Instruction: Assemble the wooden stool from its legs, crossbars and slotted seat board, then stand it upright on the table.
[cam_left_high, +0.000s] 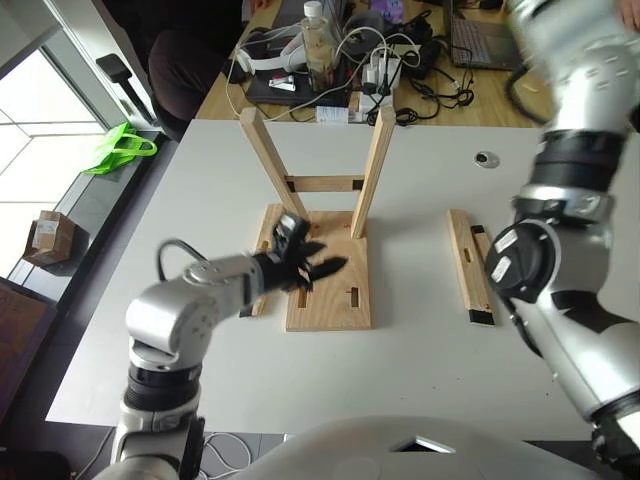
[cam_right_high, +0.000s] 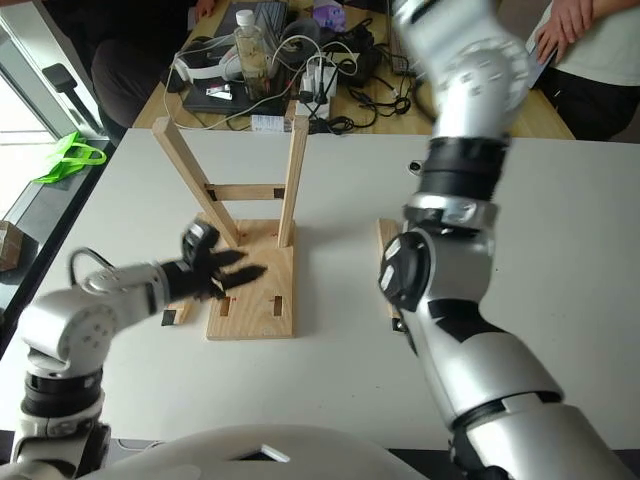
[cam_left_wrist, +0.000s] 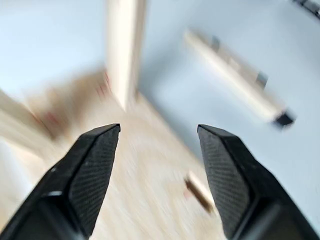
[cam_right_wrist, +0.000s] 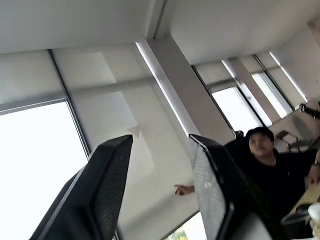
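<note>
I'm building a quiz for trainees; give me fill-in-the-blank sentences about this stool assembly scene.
The seat board lies flat with ___ legs standing in it.
A ___ joins those upright legs.
The left gripper above the board is ___.
Missing: two; crossbar; open.

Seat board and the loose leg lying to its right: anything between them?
Nothing. In the left eye view, the stretch between the seat board and the loose leg is bare white table.
</note>
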